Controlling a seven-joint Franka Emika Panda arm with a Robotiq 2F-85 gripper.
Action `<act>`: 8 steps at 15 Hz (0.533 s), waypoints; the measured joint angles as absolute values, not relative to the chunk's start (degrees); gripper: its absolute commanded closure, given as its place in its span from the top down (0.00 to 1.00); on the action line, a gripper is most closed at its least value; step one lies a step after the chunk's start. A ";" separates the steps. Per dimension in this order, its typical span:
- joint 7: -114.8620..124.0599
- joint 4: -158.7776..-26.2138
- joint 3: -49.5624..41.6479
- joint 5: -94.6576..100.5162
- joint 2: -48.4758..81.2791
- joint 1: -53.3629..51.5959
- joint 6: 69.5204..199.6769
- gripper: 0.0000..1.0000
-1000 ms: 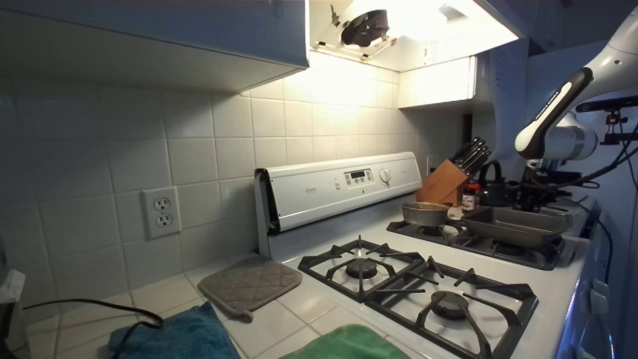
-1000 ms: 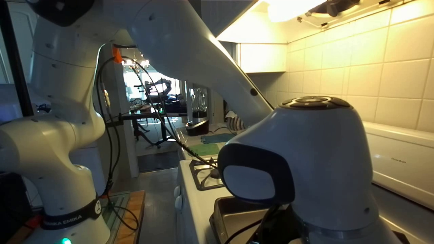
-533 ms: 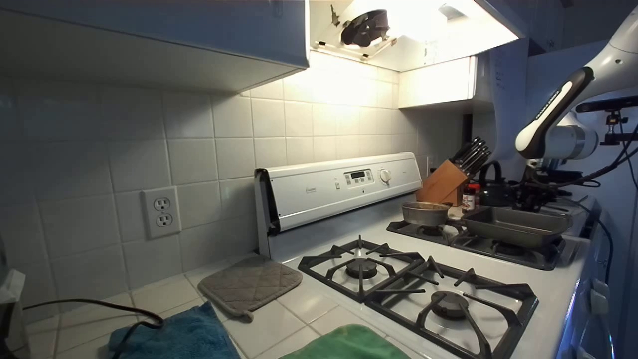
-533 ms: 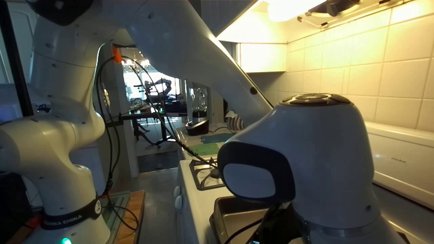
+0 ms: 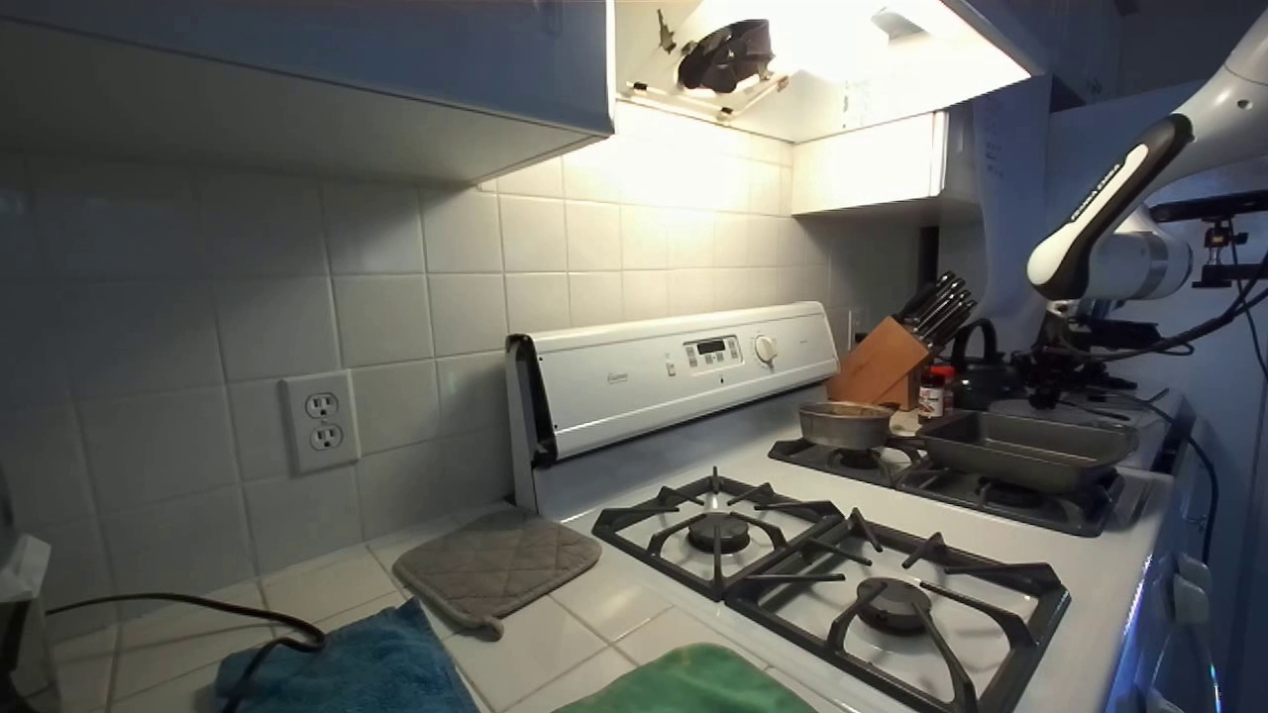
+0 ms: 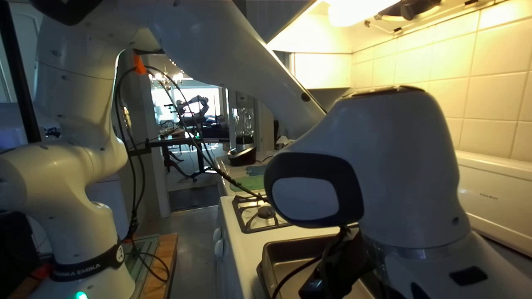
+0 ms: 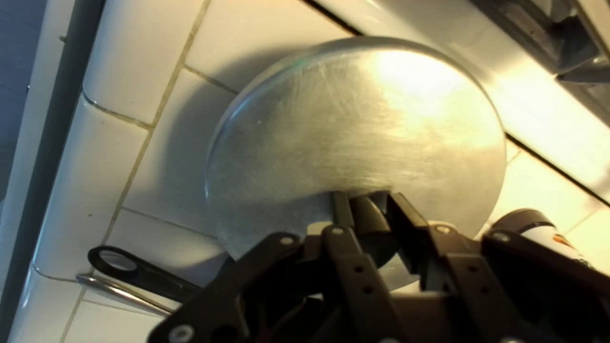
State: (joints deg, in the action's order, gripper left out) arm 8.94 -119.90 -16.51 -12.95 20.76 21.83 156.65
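My gripper (image 7: 367, 197) has its two fingers on either side of the dark knob (image 7: 369, 216) of a round metal lid (image 7: 352, 128) in the wrist view. The knob touches the left finger and looks pinched. The lid casts an offset shadow on the white tiled counter (image 7: 114, 181), so it appears lifted. In an exterior view the gripper (image 5: 1043, 396) is above and behind the grey rectangular pan (image 5: 1025, 451), and the lid (image 5: 1085, 410) shows as a thin grey disc under it. In an exterior view (image 6: 299, 257) the arm's wrist hides the fingers and part of the pan.
A small jar (image 7: 538, 228) is close to the lid's edge. A black-handled utensil (image 7: 143, 274) and a metal handle (image 7: 119, 291) lie on the counter. A knife block (image 5: 882, 366), kettle (image 5: 981, 381) and round pot (image 5: 847, 426) are near the gripper.
The arm's wrist and gripper have risen, in both exterior views. The lid has come up with the gripper and now shows under it. The pan, pot and knife block have not moved.
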 measured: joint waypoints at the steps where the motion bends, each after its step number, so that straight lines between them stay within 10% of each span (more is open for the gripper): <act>1: 8.83 -119.95 -16.53 -12.62 20.17 21.63 156.64 0.06; 8: 8.25 -120.87 -16.32 -11.00 16.26 18.91 156.61 0.06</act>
State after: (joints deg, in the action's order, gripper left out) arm 8.25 -120.87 -16.32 -11.00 16.26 18.91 156.61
